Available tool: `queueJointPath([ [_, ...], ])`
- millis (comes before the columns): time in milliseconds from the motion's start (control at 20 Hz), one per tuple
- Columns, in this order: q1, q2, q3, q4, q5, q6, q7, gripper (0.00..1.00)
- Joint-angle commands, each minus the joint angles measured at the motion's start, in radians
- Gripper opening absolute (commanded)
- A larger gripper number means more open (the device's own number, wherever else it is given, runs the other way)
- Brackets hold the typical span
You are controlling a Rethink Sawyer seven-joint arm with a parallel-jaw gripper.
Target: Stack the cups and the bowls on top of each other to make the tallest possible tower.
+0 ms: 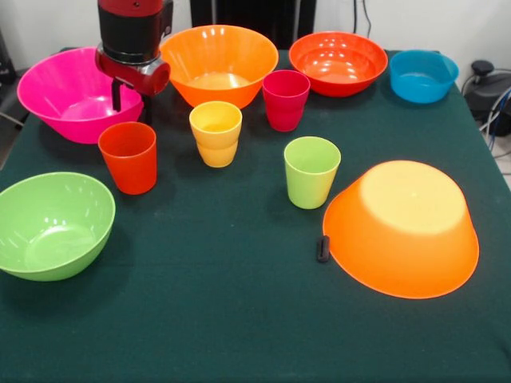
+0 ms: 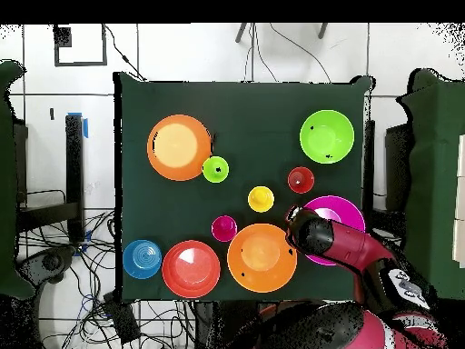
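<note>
Arm (image 1: 134,48) hides the pink bowl's (image 1: 60,92) rim; pincer (image 1: 132,100) fingers spread.

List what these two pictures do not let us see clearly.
- Tool: in the front view two dark, spread fingers show under the arm's head; in the overhead view the arm covers it.
- Pink bowl: overhead, the arm hides part of it.
- Upside-down orange bowl: its inside is hidden.
- Small black thing beside it: too small to identify.
</note>
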Motion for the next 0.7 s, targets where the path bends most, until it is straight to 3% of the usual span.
queueJointPath([
  [50,-0.002,0.001,0.109,-0.026,-0.046,0.023,0.007,1.0],
  [700,-0.014,-0.064,0.103,0.045,-0.056,0.038,0.005,1.0],
])
